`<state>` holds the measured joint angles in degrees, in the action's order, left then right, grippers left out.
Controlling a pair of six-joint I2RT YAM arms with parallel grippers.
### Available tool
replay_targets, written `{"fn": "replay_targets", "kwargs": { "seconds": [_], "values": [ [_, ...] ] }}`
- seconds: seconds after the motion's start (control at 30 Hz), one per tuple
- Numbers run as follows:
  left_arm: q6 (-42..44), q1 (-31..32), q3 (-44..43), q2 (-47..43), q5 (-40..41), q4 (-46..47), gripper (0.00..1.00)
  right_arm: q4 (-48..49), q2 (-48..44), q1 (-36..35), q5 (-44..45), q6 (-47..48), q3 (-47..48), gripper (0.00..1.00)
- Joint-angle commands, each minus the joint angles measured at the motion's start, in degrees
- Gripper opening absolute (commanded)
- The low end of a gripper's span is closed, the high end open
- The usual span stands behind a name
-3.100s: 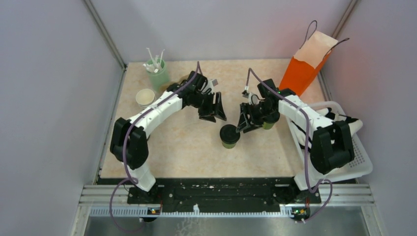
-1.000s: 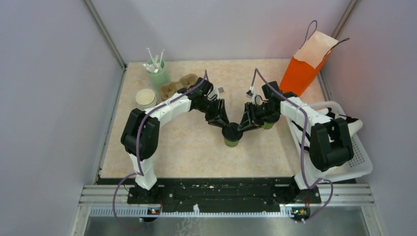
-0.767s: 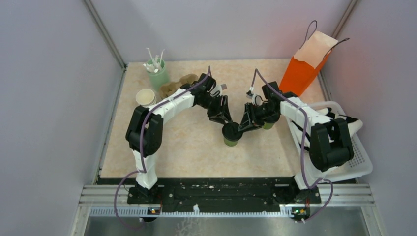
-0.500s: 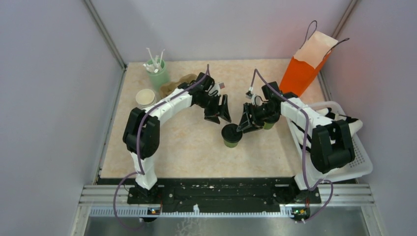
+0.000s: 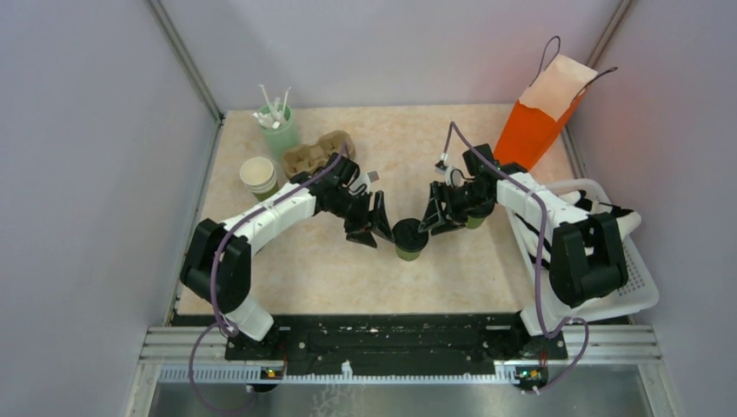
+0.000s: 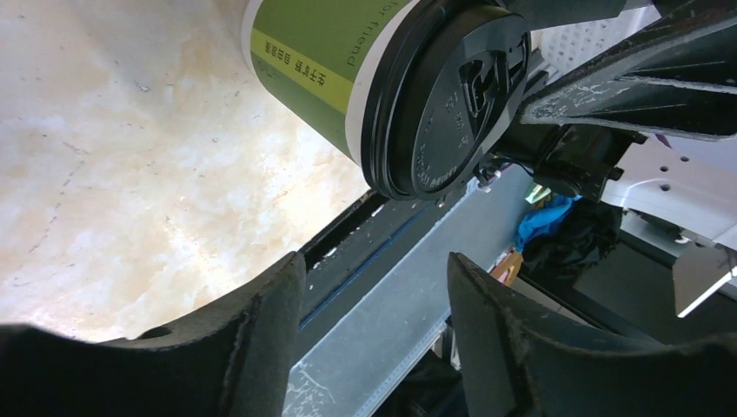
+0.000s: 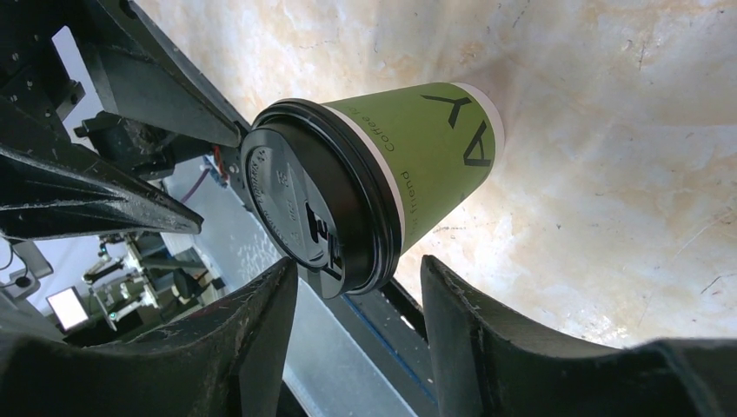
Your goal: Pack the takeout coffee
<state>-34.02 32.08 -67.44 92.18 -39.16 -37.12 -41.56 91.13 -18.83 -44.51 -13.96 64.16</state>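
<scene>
Takeout coffee (image 5: 407, 238) upright, left gripper (image 5: 373, 232), right gripper (image 5: 430, 219) flanking, fingers (image 7: 252, 347) apart

A robotics lab booth, dressed like a café counter: plain grey panel walls (image 5: 87, 174) and aluminium framing (image 5: 184, 61) box in a small marbled bench (image 5: 330, 269) bearing paper cups (image 5: 257, 175) and an orange carrier bag (image 5: 534, 122).

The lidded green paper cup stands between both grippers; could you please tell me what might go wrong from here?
1. The open left gripper and open right gripper crowd the olive-green paper cup from both sides; a nudge might tip it, or the grippers might clash.
2. Squeezing near its black plastic lid could pop it loose.
</scene>
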Motion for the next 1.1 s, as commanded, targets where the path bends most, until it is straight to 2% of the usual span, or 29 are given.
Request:
{"fn": "replay_targets", "kwargs": {
  "seconds": [0.0, 0.17, 0.23, 0.67, 1.07],
  "values": [
    [-1.9, 0.2, 0.4, -0.3, -2.8, 3.5, 0.66, 1.4, -1.3, 0.0, -0.7, 0.2, 1.1, 0.53],
    [-1.5, 0.2, -0.3, 2.9, -3.5, 4.2, 0.51, 1.7, -1.2, 0.0, -1.2, 0.2, 1.1, 0.51],
    [-1.4, 0.2, -0.4, 3.8, -3.6, 4.6, 0.49, 1.8, -1.1, 0.0, -1.5, 0.2, 1.0, 0.50],
    [-1.3, 0.1, -1.5, 5.7, -3.3, 5.0, 0.48, 2.0, -0.9, 0.0, -1.9, 0.3, 0.7, 0.47],
    [-1.0, 0.2, -2.8, 6.3, -2.5, 4.6, 0.54, 1.9, -0.6, 0.0, -2.0, 0.4, 0.6, 0.46]
  ]
}}
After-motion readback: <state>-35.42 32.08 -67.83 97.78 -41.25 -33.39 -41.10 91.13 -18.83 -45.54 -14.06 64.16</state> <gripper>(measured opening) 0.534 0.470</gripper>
